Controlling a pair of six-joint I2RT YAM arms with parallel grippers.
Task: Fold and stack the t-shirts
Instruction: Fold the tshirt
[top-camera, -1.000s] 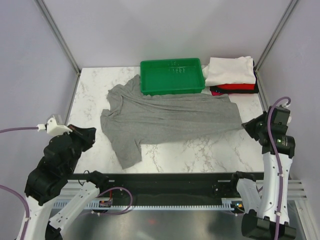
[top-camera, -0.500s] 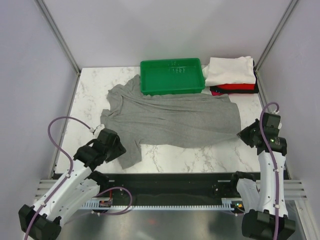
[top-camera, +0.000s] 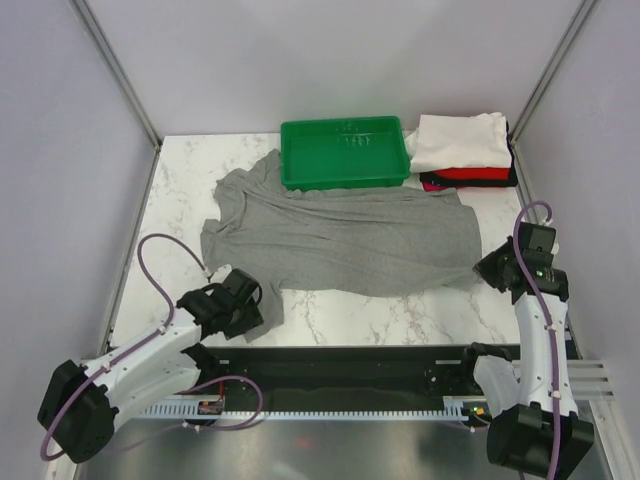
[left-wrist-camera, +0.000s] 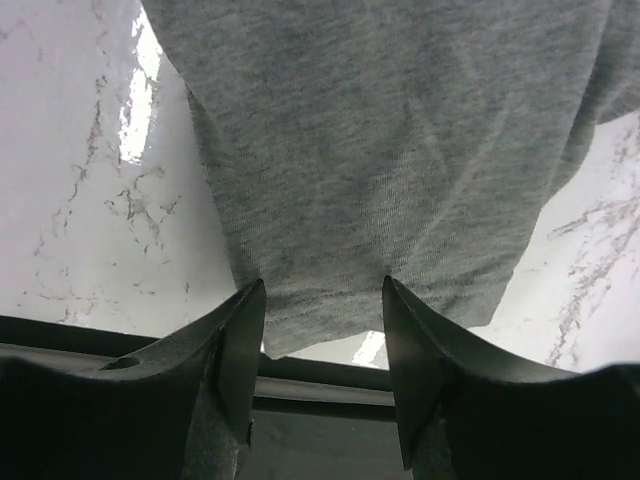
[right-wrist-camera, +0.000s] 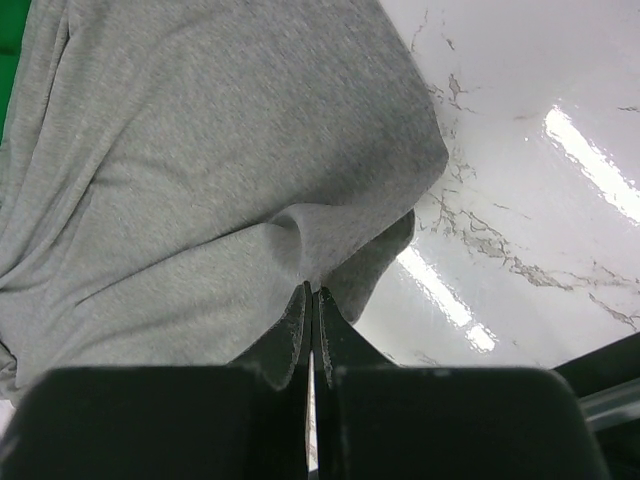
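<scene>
**Left side.** The left gripper (left-wrist-camera: 322, 298) is positioned low at the near-left edge of the worktop (top-camera: 180, 190). Its 2 fingers (left-wrist-camera: 240, 345) are spread apart, and the near edge of the grey t-shirt (top-camera: 350, 240) lies in the gap between them. No cloth is clamped on this side.

**Centre.** The grey t-shirt is laid open and unfolded across the middle of the worktop, from the left edge almost to the right edge. Its far edge touches the near wall of the green tray (top-camera: 345, 184), which is set against the far edge. Wrinkles are visible, and 1 sleeve points towards the near-left corner.

**Right side.** In the far-right corner, 3 folded shirts are stacked: the white t-shirt (top-camera: 460, 140) on top, the red t-shirt (top-camera: 470, 174) beneath it and the black t-shirt (top-camera: 436, 187) at the bottom. The right gripper (right-wrist-camera: 311, 290) is located at the right edge, nearer the front. Its fingers are pressed together on a raised pinch of the grey t-shirt, at the right-hand end of the cloth.

**Progress.** 3 shirts are judged to be folded and stacked. The grey t-shirt has not been folded. The left-hand grip is not yet made. The folds, and the transfer to the stack, are left to be done.
</scene>
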